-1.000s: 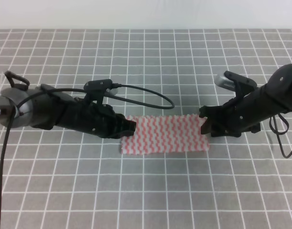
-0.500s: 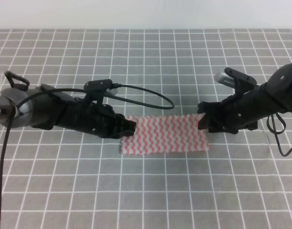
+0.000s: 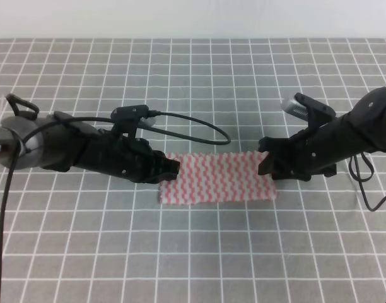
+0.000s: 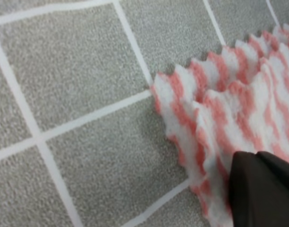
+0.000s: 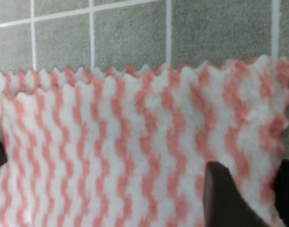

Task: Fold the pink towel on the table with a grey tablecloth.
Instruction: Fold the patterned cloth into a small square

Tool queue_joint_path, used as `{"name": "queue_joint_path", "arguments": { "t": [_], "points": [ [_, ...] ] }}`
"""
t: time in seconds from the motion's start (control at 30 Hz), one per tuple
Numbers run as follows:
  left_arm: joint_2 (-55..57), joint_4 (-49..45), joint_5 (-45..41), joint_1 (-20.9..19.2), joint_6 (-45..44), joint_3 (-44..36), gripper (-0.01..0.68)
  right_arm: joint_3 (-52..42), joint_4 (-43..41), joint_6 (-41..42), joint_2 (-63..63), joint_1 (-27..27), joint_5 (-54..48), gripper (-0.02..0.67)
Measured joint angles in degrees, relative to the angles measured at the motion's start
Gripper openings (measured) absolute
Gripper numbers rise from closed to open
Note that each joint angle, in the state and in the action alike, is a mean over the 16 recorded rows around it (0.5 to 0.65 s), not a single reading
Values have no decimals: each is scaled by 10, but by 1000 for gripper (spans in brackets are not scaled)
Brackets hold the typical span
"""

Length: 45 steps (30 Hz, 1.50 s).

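The pink towel (image 3: 218,178) lies as a flat, two-layered strip in the middle of the table with a grey tablecloth (image 3: 193,252). My left gripper (image 3: 175,167) rests on the strip's left end. In the left wrist view its dark fingers (image 4: 262,189) sit pressed together on the towel (image 4: 220,94), whose two layers show at the edge. My right gripper (image 3: 267,163) is at the strip's right end. The right wrist view shows it (image 5: 253,184) open, with one finger (image 5: 222,194) on the towel (image 5: 135,142) and the other at the frame's right border.
A black cable (image 3: 199,126) loops from the left arm across the cloth behind the towel. The table's far edge runs along the top of the high view, against a white wall. Another cable hangs at the right arm (image 3: 369,189).
The right gripper has shifted slightly left and up along the towel's right end. The left gripper and the towel have stayed put.
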<state>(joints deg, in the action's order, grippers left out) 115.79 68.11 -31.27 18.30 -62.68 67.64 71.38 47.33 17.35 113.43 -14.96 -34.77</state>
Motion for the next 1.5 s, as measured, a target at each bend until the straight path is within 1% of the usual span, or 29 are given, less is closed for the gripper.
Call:
{"name": "queue_joint_path", "arguments": {
  "t": [1.5],
  "points": [
    [0,-5,-2,0,-2,-2,0,0,-4,7,0,0,-15,9]
  ]
}}
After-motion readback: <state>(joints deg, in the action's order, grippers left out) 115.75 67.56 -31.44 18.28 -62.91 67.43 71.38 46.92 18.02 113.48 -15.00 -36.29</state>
